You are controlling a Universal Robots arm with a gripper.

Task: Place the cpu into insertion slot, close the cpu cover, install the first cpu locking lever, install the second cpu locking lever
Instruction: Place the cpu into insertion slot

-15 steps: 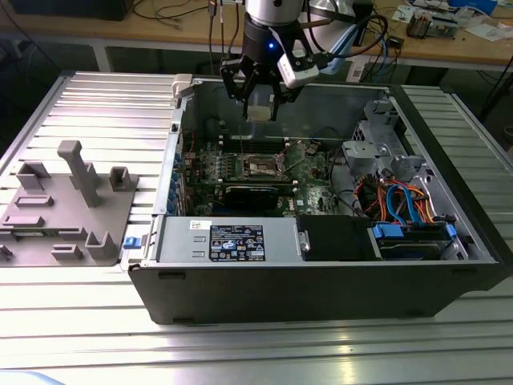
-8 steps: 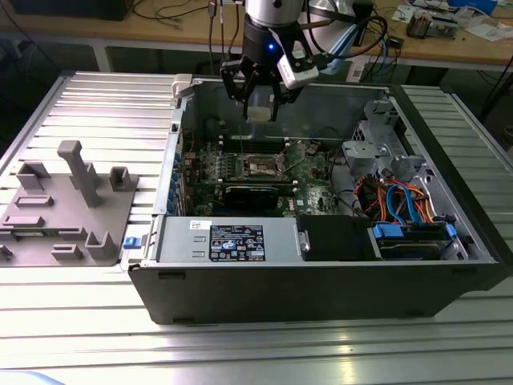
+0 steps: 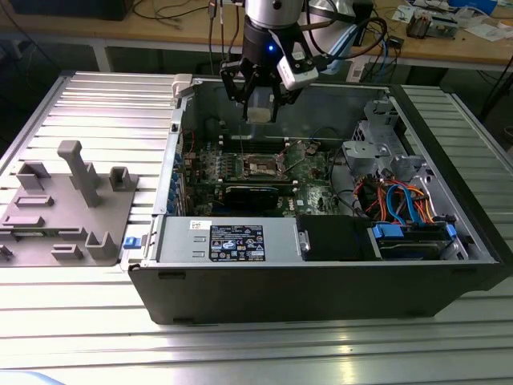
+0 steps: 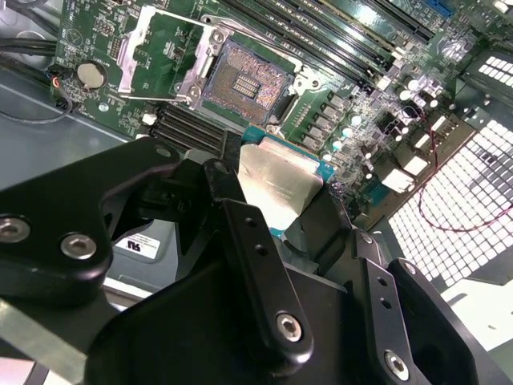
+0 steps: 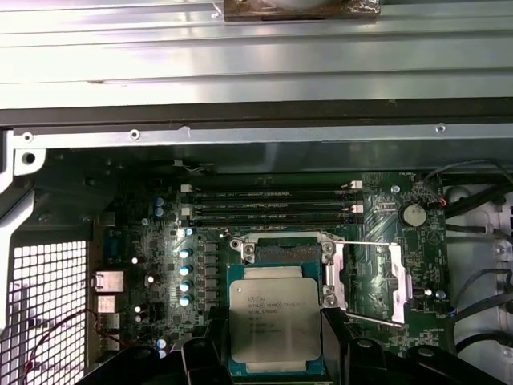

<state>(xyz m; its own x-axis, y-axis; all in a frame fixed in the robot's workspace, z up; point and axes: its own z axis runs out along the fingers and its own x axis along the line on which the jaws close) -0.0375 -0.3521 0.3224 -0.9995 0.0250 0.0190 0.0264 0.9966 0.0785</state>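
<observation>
My gripper (image 3: 258, 111) hangs over the open computer case, shut on the cpu (image 3: 258, 114). The cpu (image 4: 276, 188) is a flat silver-grey square on a green base, pinched at two opposite edges by the black fingers (image 4: 227, 172). It is held in the air above the green motherboard, apart from it. The insertion slot (image 4: 244, 84) lies open and bare, its dark pin field ringed by a metal rim. The cpu cover (image 4: 160, 52) is swung open beside the slot. In the first wrist view the cpu (image 5: 275, 321) hides part of the insertion slot (image 5: 287, 253), with the cpu cover (image 5: 370, 277) to one side.
A black graphics card (image 3: 252, 195) sits just in front of the slot in the exterior view. The power supply (image 3: 232, 241) fills the case front, and a drive cage with coloured cables (image 3: 401, 200) is at the exterior view's right. A grey fixture tray (image 3: 64, 208) lies outside the case.
</observation>
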